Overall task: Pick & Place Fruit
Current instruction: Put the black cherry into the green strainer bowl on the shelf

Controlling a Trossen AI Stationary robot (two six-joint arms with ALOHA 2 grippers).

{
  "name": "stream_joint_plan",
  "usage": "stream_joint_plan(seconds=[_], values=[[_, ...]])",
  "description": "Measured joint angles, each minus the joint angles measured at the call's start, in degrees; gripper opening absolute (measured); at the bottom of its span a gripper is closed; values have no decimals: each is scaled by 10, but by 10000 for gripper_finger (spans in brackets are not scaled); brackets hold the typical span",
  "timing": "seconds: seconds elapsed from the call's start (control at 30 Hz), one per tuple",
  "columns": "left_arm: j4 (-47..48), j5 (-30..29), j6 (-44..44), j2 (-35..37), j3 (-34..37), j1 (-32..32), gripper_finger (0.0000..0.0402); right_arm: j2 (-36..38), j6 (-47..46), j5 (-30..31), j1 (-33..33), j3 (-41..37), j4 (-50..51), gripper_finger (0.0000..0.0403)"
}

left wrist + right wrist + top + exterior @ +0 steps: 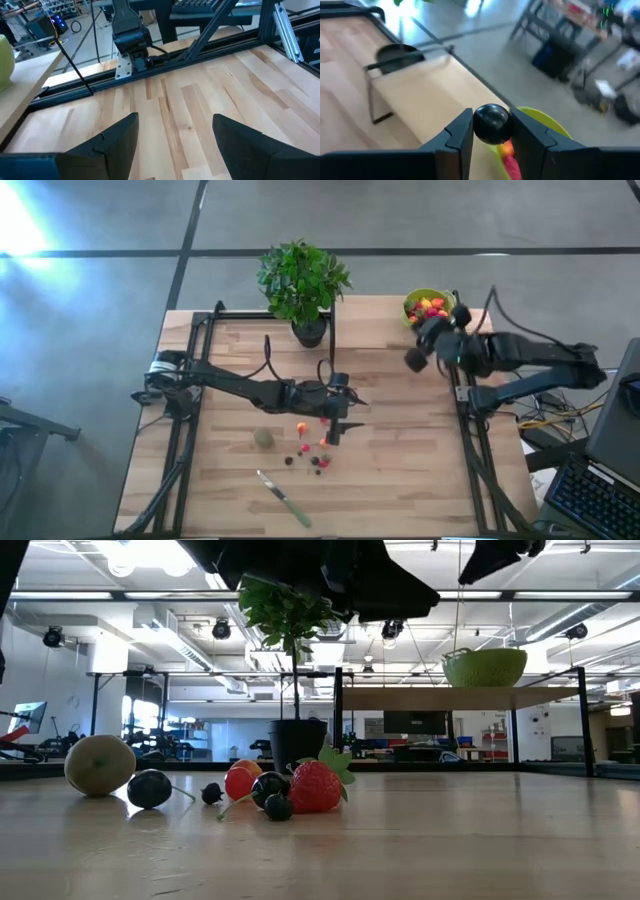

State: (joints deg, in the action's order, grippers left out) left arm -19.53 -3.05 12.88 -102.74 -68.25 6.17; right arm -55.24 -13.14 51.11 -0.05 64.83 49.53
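Right gripper (492, 131) clamped on a small glossy black toy berry (491, 121), held just above the rim of the lime-green round plastic bowl (418, 299) — red and orange fruit already inside (bowl sits beside the potted plant (302, 280)). Left gripper (175, 137) spread wide, nothing between its fingers, over bare wood — scattered small toy fruits (312, 448), well apart from the bowl, lie beneath it, beside a dull-green ball (264, 438).

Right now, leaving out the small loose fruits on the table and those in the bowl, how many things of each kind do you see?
Potted plant: 1
Lime-green bowl: 1
Green-handled knife: 1
Kiwi-like ball: 1
Dark berry held in the right pincer: 1
Total: 5
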Motion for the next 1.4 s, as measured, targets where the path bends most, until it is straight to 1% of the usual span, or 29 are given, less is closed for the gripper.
stream_joint_plan(seconds=[0.2, 0.4, 0.5, 0.57, 0.8, 1.07, 1.2, 1.4], values=[[-1, 0, 0, 0, 2, 0, 259, 0, 15, -135, -152, 39, 14, 105], [2, 0, -13, 0, 2, 0, 259, -4, 29, -202, -267, 28, 15, 106], [3, 0, -14, 0, 2, 0, 259, -4, 33, -238, -311, 15, 15, 106], [3, 0, -14, 0, 2, 0, 259, -4, 34, -251, -331, 5, 11, 106], [3, 0, -14, 0, 2, 0, 259, -4, 63, -261, -368, -38, -29, 107], [3, 0, -13, 0, 2, 0, 259, -4, 83, -262, -372, -67, -83, 107], [4, 0, -13, 0, 2, 0, 259, -4, 88, -256, -372, -73, -84, 108], [4, 0, -14, 0, 2, 0, 259, -4, 88, -255, -371, -74, -85, 131]])
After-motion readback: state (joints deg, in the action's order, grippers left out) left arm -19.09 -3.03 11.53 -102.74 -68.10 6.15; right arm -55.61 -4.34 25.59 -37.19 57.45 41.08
